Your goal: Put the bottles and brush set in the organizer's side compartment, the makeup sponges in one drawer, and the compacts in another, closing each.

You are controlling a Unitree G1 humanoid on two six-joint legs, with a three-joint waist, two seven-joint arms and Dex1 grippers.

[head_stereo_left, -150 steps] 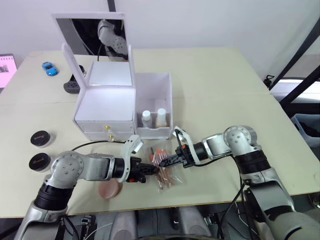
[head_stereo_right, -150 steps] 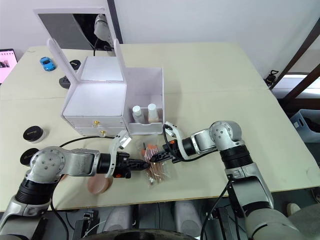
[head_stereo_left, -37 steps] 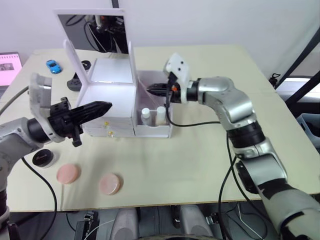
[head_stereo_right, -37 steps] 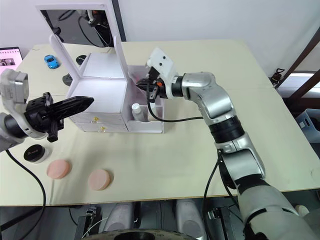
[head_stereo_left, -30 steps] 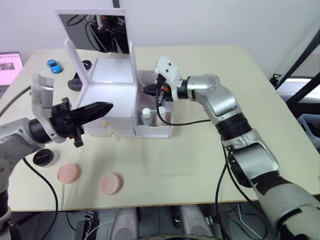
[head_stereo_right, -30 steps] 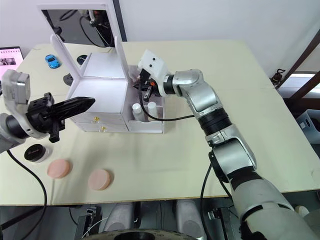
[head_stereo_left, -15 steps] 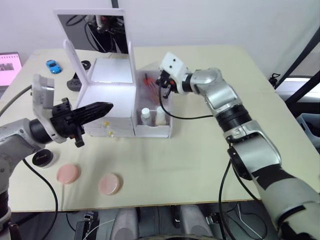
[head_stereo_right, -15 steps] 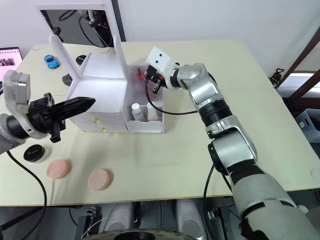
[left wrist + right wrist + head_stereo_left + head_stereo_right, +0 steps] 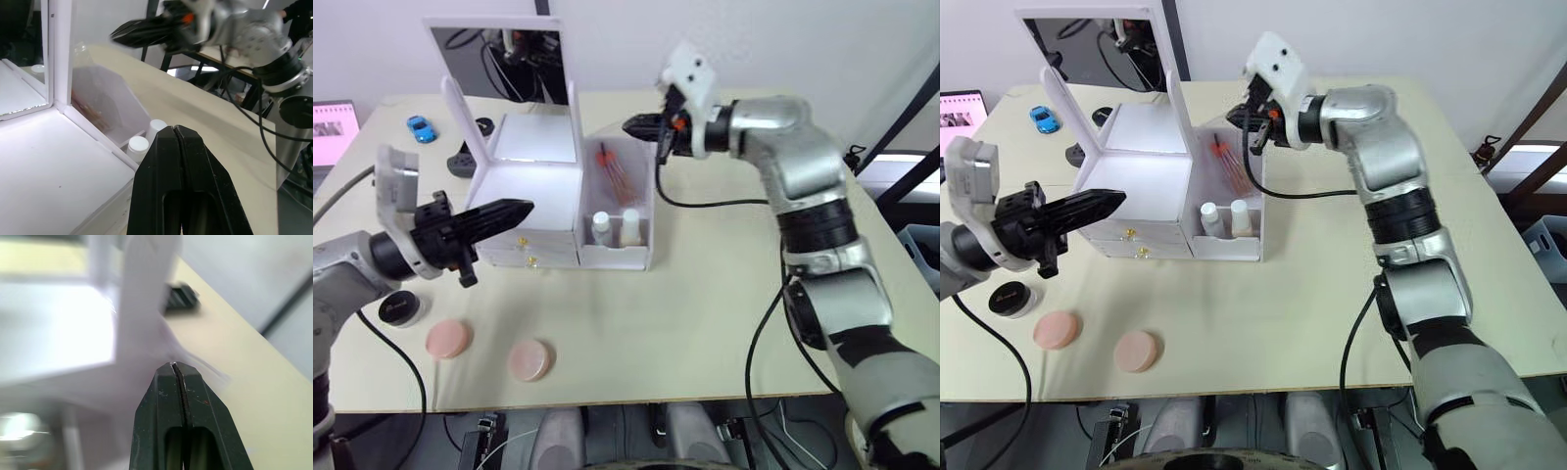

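Observation:
The white organizer (image 9: 524, 196) stands at the table's left middle, its drawers (image 9: 523, 251) shut. In its side compartment (image 9: 644, 211) two white-capped bottles (image 9: 615, 226) stand at the front. The brush set (image 9: 612, 168), a clear pack with red handles, leans at the back. My right gripper (image 9: 629, 125) hovers shut and empty above the compartment's back edge. My left gripper (image 9: 526, 207) is shut and empty, pointing at the organizer's front top. Two pink makeup sponges (image 9: 446, 339) (image 9: 529, 360) lie near the table's front. A black compact (image 9: 398, 309) sits at the left.
The organizer's mirror lid (image 9: 499, 54) stands upright behind it. A blue toy car (image 9: 416, 128) and a black object (image 9: 460, 163) lie at the back left, with a pink screen (image 9: 333, 122) at the left edge. The table's right half is bare.
The right gripper has let go of the brush set, which now rests in the side compartment. The gripper has risen up and back. The left arm has stayed still for the last second.

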